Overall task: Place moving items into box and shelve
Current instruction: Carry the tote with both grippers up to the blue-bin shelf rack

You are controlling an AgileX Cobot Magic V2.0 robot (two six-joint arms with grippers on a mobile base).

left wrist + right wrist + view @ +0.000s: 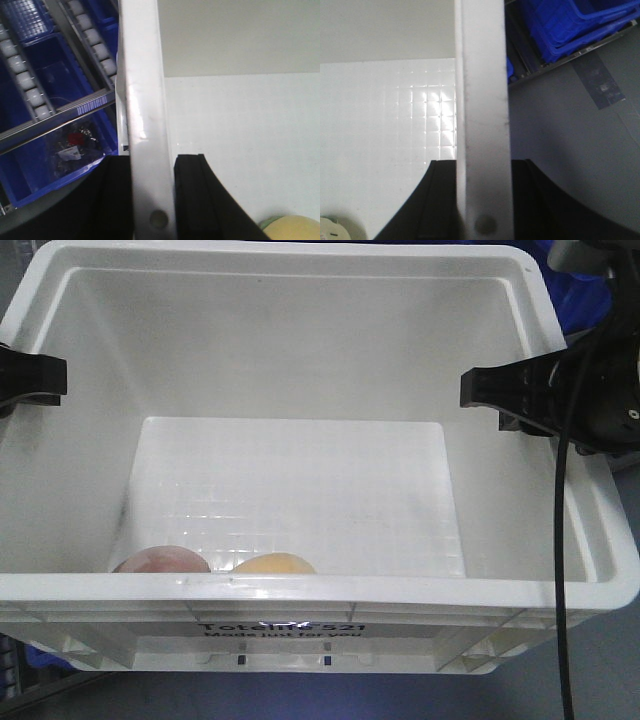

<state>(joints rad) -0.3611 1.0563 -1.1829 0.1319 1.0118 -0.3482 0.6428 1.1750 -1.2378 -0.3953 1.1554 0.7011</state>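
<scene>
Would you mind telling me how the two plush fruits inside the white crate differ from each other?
The pinkish-brown plush is dull pink and lies nearer the left wall of the white crate; the yellow-orange plush is pale yellow and sits toward the middle. Both rest on the floor against the near wall, half hidden by the rim.

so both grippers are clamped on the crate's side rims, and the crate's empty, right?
Not empty. The front view shows two plush fruits lying against the near wall of the crate: a pinkish-brown one and a yellow-orange one. The rest stands: the left gripper and right gripper each straddle a side rim.
</scene>
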